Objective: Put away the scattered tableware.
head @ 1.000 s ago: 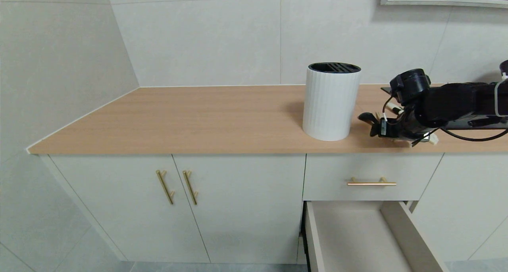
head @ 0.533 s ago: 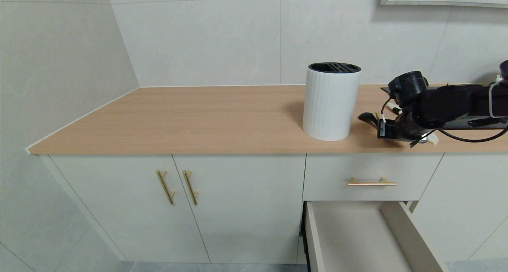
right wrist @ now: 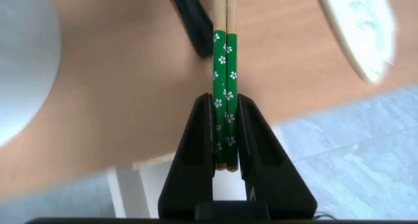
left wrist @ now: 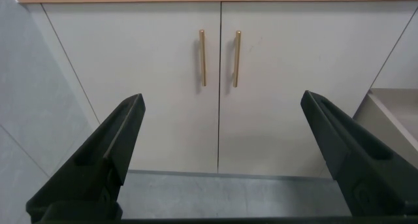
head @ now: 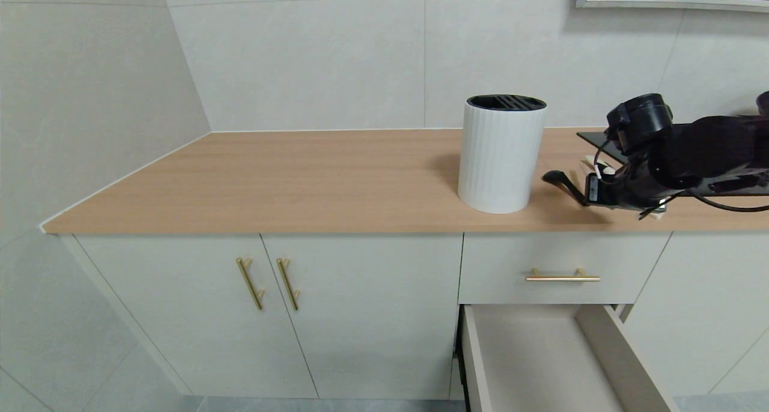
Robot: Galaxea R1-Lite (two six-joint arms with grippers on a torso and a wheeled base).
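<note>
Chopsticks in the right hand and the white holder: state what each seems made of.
Chopsticks: likely bamboo or wood, pale bare shafts, green painted ends with white flowers, gripped by the right hand. White holder: matte, finely ribbed wall, black slotted top; plastic or ceramic, cannot tell which.

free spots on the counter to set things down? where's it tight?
Bare: countertop from the left wall corner to the white slotted holder; also inside the open drawer. Crowded: right of the holder, where the right gripper, shut on chopsticks, sits beside a black utensil and a black stove top.
</note>
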